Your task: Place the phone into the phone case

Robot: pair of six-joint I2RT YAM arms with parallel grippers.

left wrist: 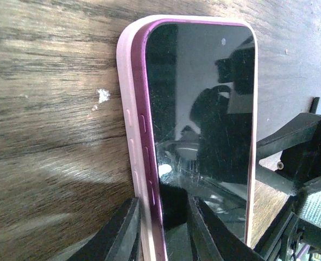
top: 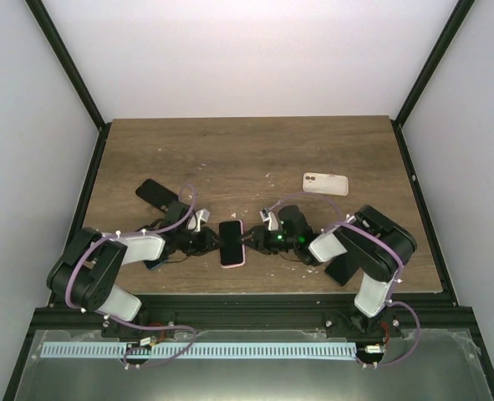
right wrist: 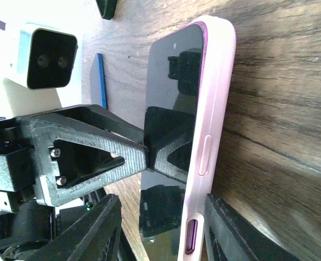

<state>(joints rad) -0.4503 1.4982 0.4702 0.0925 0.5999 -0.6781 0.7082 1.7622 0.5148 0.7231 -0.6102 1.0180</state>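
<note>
Presently the left end effector [left wrist: 161,231] is part open at the left edge of the pink-cased phone [left wrist: 203,98]; the right end effector [right wrist: 160,234] flanks it, closure unclear.

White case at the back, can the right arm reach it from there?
Probably yes. The white case lies on the table just beyond the right arm, with nothing between them. But the right hand is busy at the pink-cased phone, so it would have to leave that first.
</note>
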